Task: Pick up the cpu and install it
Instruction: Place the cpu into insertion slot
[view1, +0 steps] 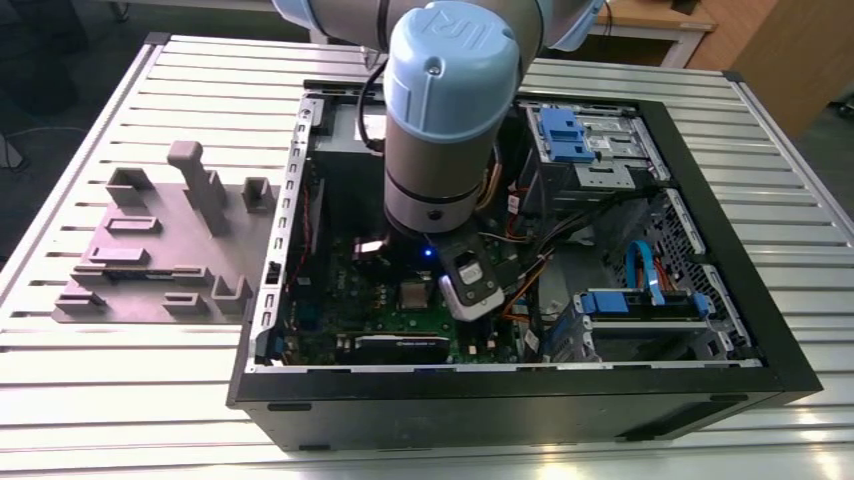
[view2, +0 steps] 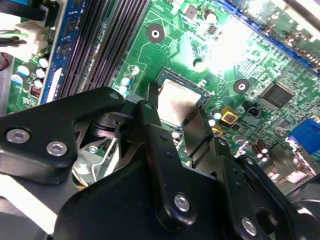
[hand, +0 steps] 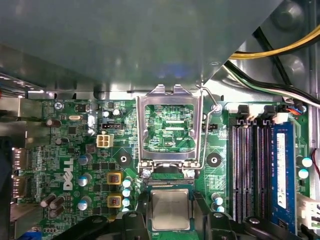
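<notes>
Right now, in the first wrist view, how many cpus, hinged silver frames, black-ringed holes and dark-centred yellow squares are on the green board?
cpu: 1
hinged silver frame: 1
black-ringed holes: 2
dark-centred yellow squares: 2
Total: 6

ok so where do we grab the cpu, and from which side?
Pinch the cpu by two opposite rim edges, coming straight down from above. It lies flat and thin, silver top up, so probably only the rim gives opposing faces. Use the pair of edges running away from the opened hinged frame, which crowds the hinge side.
</notes>
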